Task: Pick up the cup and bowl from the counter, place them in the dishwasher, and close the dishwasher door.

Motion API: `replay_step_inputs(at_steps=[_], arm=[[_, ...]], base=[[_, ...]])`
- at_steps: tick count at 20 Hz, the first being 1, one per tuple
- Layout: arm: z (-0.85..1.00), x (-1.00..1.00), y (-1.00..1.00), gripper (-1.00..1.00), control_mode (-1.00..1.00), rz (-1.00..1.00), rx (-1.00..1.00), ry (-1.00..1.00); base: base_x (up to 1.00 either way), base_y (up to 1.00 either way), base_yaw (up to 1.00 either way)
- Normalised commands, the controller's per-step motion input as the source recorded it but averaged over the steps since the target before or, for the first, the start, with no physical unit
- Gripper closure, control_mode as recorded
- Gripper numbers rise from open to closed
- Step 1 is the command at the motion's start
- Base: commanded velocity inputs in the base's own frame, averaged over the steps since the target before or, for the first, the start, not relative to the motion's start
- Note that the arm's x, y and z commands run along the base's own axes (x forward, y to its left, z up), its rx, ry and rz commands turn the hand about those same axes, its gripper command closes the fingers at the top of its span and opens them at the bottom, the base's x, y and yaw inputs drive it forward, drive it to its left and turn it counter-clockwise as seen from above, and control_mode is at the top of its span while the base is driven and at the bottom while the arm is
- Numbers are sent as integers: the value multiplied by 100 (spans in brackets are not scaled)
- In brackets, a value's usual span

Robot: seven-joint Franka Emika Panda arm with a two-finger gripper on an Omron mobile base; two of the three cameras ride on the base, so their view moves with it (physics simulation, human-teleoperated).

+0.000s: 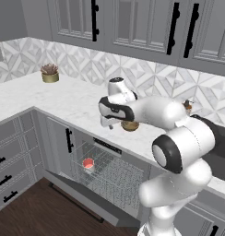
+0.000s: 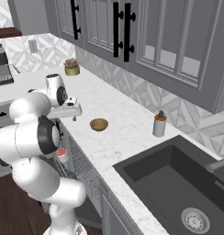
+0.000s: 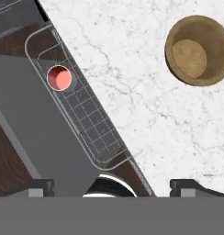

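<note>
The brown wooden bowl point(image 2: 99, 124) point(image 3: 196, 50) lies upright on the marble counter point(image 2: 127, 137), partly hidden behind my arm in the left base view point(image 1: 130, 126). The cup point(image 1: 88, 163) point(image 3: 59, 78) point(image 2: 62, 153), white with a red-pink inside, stands upright in the wire rack point(image 1: 112, 173) of the open dishwasher. The dishwasher door point(image 1: 79, 191) stands partly open. My gripper point(image 1: 108, 122) point(image 2: 75, 114) point(image 3: 116, 187) hovers over the counter's front edge, left of the bowl, open with nothing between its fingers.
A gold pot with a plant point(image 1: 50, 73) point(image 2: 72, 68) sits far back on the counter. A soap dispenser point(image 2: 159, 124) stands beside the dark sink point(image 2: 178, 183). Upper cabinets hang over the back wall. Grey drawers point(image 1: 8, 156) flank the dishwasher.
</note>
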Motion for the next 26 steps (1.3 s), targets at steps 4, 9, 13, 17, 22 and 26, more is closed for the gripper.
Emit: replay_step_inputs(at_steps=[4, 9, 13, 17, 22, 26], arm=[[-32, 16, -62, -100, -100, 5, -1, 1], [-38, 16, -57, -100, -100, 6, 0, 0], [-36, 29, -43, -100, -100, 8, 0, 0], [-28, 61, -25, -100, -100, 13, 0, 0], [-15, 59, -5, -100, -100, 7, 0, 0], [-13, 49, 1, -100, -100, 1, -1, 0]], base=[[0, 0, 0], [0, 0, 0], [0, 0, 0], [0, 0, 0], [0, 0, 0], [0, 0, 0]])
